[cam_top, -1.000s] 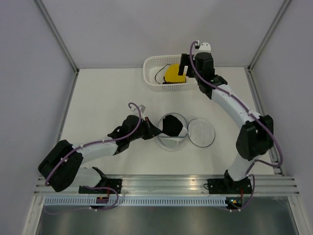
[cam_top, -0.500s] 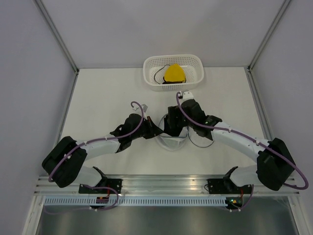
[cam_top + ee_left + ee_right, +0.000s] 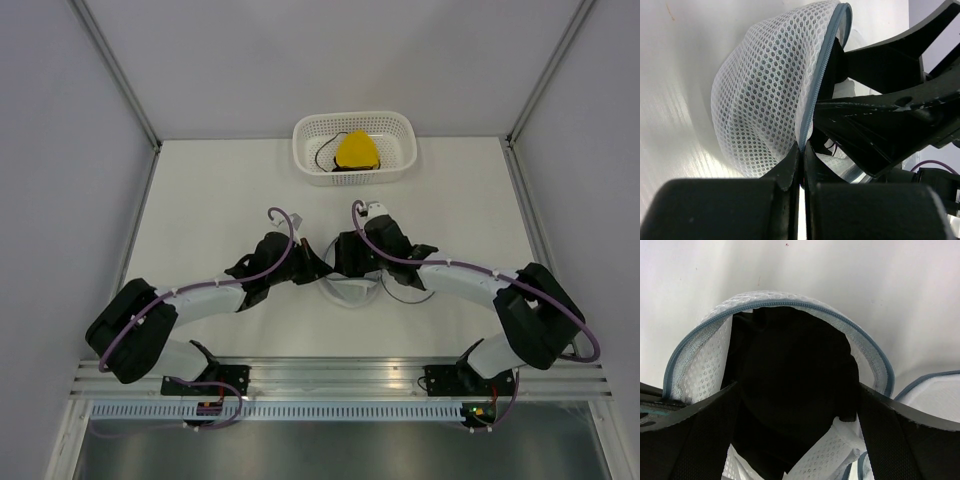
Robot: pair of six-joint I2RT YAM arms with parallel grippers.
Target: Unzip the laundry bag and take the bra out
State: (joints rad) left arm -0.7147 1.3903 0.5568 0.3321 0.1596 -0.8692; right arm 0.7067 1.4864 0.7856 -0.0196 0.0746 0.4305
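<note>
The left end effector clamps the laundry bag by its rim; the right end effector, spread wide, straddles black fabric inside.

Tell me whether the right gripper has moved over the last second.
Yes. The right gripper left the white basket at the far edge and came nearer, to the laundry bag mid-table.

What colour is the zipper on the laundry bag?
The zipper is grey-blue, clearest in the right wrist view.
</note>
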